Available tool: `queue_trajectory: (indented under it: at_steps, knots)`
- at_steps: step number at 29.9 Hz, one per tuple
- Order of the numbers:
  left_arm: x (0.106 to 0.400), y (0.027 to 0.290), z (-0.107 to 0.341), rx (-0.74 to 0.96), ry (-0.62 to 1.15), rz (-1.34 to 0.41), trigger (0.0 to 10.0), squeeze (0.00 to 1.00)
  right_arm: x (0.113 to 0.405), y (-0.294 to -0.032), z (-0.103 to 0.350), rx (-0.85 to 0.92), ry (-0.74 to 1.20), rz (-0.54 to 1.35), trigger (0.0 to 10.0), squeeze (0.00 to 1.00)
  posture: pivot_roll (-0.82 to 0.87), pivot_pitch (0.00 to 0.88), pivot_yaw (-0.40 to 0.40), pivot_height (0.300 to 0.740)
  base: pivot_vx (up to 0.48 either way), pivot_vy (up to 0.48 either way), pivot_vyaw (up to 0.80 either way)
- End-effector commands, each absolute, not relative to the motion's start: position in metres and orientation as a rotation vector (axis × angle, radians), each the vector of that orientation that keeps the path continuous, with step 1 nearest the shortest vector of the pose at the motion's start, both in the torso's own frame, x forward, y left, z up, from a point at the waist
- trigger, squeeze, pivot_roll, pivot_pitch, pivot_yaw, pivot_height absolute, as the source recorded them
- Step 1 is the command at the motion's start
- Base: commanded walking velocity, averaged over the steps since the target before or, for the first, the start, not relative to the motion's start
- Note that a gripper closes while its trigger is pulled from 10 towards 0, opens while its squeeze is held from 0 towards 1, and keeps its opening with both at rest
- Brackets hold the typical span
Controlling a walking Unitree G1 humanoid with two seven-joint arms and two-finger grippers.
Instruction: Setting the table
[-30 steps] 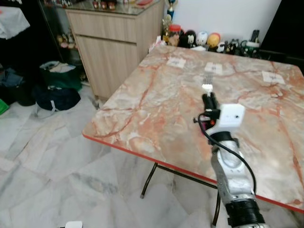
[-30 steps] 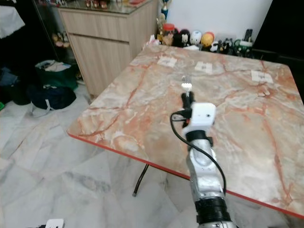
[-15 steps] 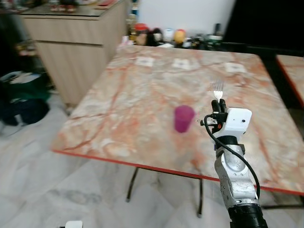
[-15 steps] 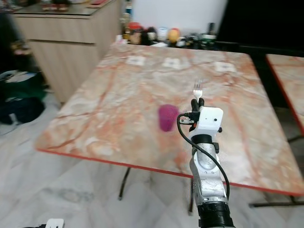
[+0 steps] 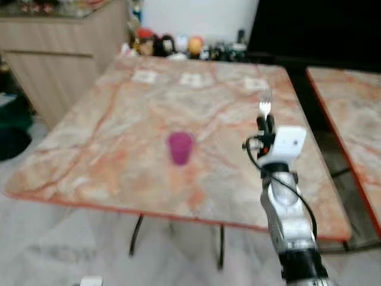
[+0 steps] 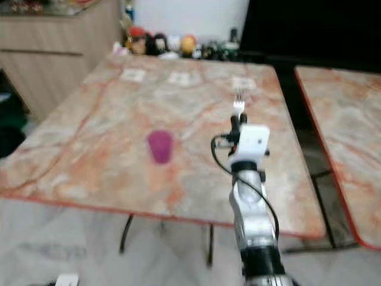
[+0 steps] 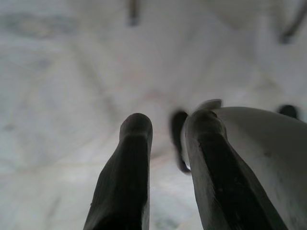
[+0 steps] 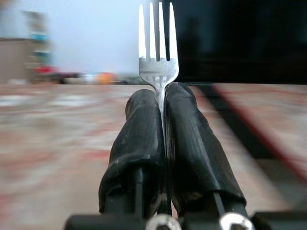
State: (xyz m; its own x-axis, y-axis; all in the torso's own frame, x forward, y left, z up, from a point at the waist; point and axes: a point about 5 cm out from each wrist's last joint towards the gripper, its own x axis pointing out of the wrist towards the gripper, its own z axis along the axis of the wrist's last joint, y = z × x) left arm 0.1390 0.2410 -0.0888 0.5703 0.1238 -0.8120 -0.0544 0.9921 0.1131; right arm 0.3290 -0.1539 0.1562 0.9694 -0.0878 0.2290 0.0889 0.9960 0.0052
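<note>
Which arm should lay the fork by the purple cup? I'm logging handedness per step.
Right. The right gripper is shut on the fork, raised over the table, with the purple cup to its left. The left gripper hangs low over the floor.

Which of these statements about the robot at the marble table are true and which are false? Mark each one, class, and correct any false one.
1. The right gripper is shut on a fork. True.
2. The fork's tines point down at the table. False: they point up, away from the gripper.
3. A purple cup stands upright on the marble table. True.
4. The cup is held in the left gripper. False: it stands alone on the table; the left gripper hangs open over the floor.
</note>
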Motion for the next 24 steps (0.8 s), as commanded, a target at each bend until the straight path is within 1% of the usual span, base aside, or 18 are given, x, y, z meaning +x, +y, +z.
queue_trajectory:
  at_steps: [1,2,24]
  knots:
    - [0.1369,0.2451,-0.0886,0.099,0.969,0.100,10.0,0.00,0.3286,-0.1493,0.1568,0.009,-0.236,-0.088,10.0,0.00,-0.01,0.000,-0.013,0.740,0.000,-0.472,-0.76]
    - [0.1369,0.2451,-0.0886,0.099,0.969,0.100,10.0,0.00,0.3284,-0.1493,0.1568,0.013,-0.238,-0.088,10.0,0.00,-0.01,0.000,-0.013,0.740,0.000,-0.472,-0.76]
    - [0.1373,0.2476,-0.0877,0.123,0.972,0.085,10.0,0.00,0.3282,-0.1453,0.1565,-0.023,-0.242,-0.065,10.0,0.00,-0.02,0.000,0.006,0.740,0.000,-0.472,0.00]
